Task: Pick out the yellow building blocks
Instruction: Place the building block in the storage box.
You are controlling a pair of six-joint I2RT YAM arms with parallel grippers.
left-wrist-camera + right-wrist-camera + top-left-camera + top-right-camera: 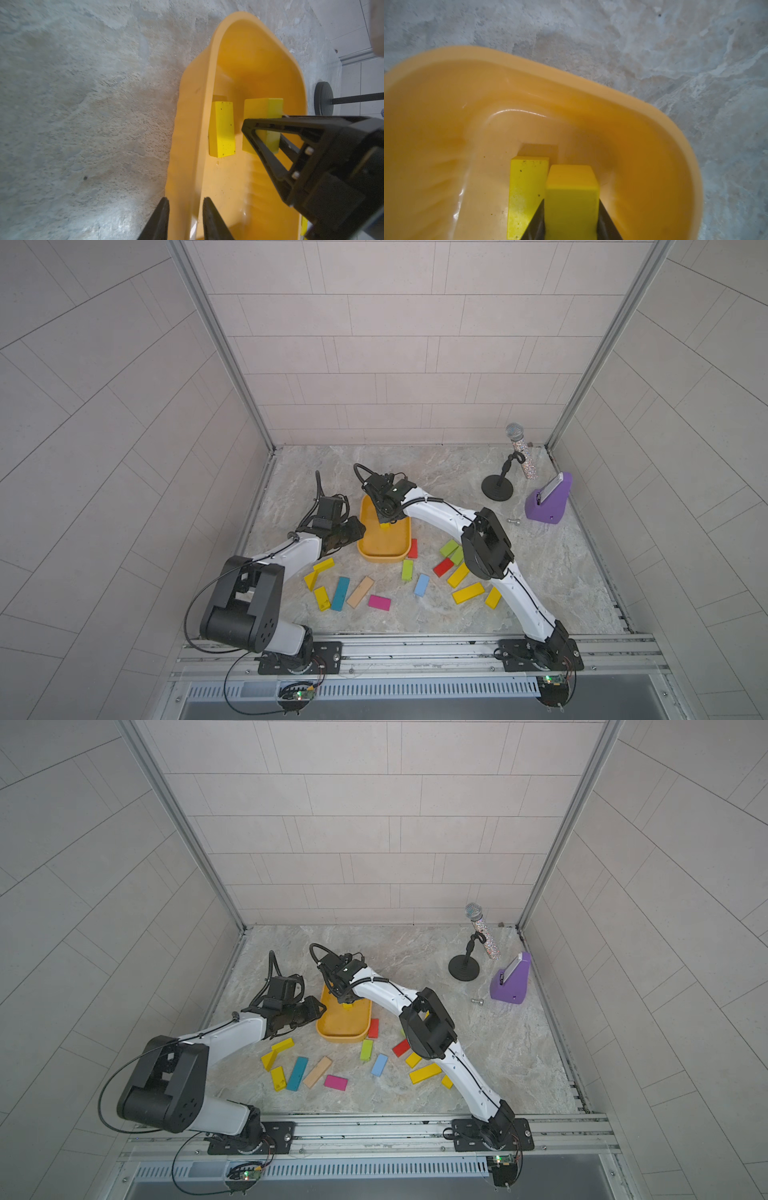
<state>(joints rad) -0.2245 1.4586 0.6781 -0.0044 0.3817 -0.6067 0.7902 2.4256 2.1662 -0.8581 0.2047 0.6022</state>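
Right gripper [572, 209] pinches a stiff, probably light yellow block's [572, 185] long sides inside the tub [529, 60]; left gripper [186, 204] straddles its rim, hold unclear.

Tub [380, 558] on table [415, 472]. In it: one block [222, 128] lying flat; another block [572, 182] just beside, between right gripper [572, 200] jaws. Loose blocks [468, 593] on table, 4 to 8 o'clock of tub. Microphone stand [497, 488] and phone holder [544, 506], 2 to 3 o'clock.

This was a robot lab cell: pale panelled walls [395, 344] in aluminium framing [225, 348] enclosed a marble-patterned bench [540, 572], and a left arm [291, 549] and a right arm [436, 514] stood bolted to a slotted metal rail [415, 649].
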